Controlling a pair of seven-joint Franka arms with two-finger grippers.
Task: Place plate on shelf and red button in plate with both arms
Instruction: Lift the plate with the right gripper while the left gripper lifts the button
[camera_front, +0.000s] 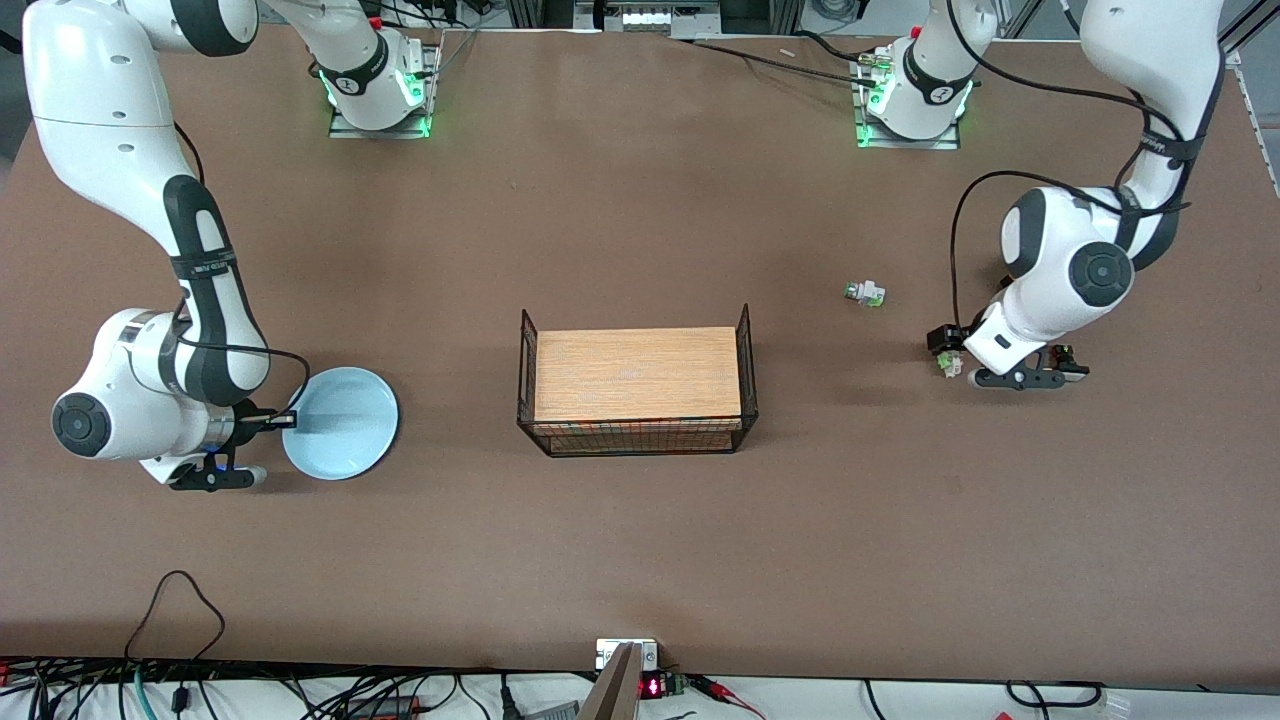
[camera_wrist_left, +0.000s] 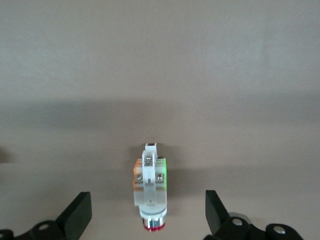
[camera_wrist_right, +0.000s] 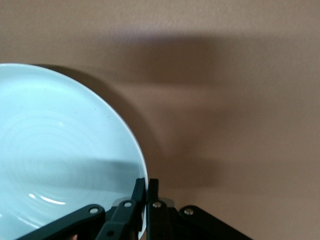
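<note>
The pale blue plate (camera_front: 345, 420) lies toward the right arm's end of the table. My right gripper (camera_front: 287, 421) is shut on its rim. In the right wrist view the two fingers (camera_wrist_right: 146, 187) pinch the edge of the plate (camera_wrist_right: 60, 150). The red button (camera_front: 950, 366) lies on its side on the table toward the left arm's end. My left gripper (camera_front: 948, 358) is above it and open. In the left wrist view the button (camera_wrist_left: 150, 182) lies between the spread fingers of my left gripper (camera_wrist_left: 148, 207) without touching them, its red cap toward the wrist.
A black wire basket (camera_front: 745, 345) with a wooden board in it stands at the table's middle. A similar white switch part with a green and silver end (camera_front: 865, 293) lies farther from the front camera than the red button. Cables run along the table's near edge.
</note>
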